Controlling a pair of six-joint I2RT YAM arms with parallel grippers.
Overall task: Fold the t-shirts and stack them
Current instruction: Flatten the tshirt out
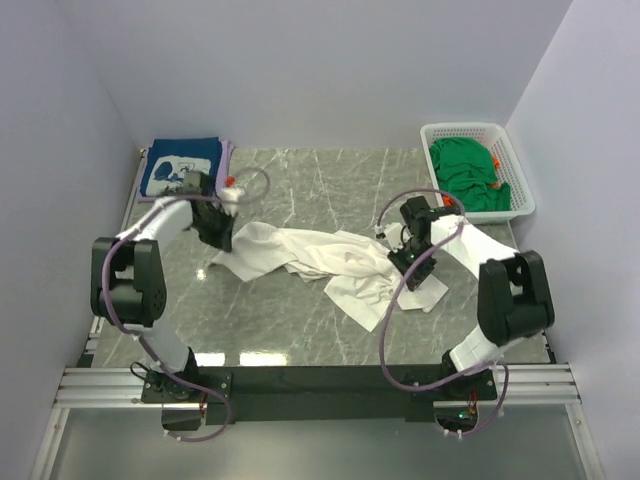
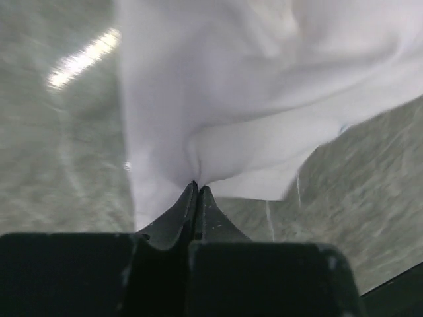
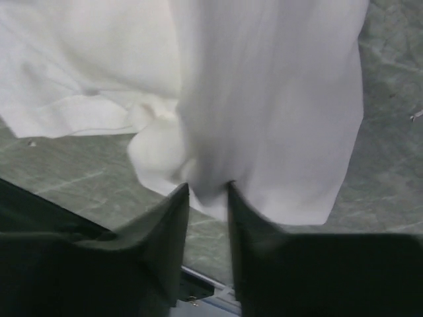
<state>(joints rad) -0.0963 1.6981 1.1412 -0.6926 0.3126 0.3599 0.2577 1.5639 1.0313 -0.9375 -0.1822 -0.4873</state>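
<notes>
Across the middle of the counter [image 1: 300, 185], the white t-shirt [image 1: 320, 255] is stretched out in a crumpled strip. Its left end is pinched tight by the closed left hand [image 2: 197, 189], and a thick bunch near its right end is between the closing fingers of the right hand [image 3: 208, 191]. The cloth is judged soft, light and floppy, so it is best held at corners or along a hem. A folded navy t-shirt [image 1: 180, 170] is seen at the far left corner
</notes>
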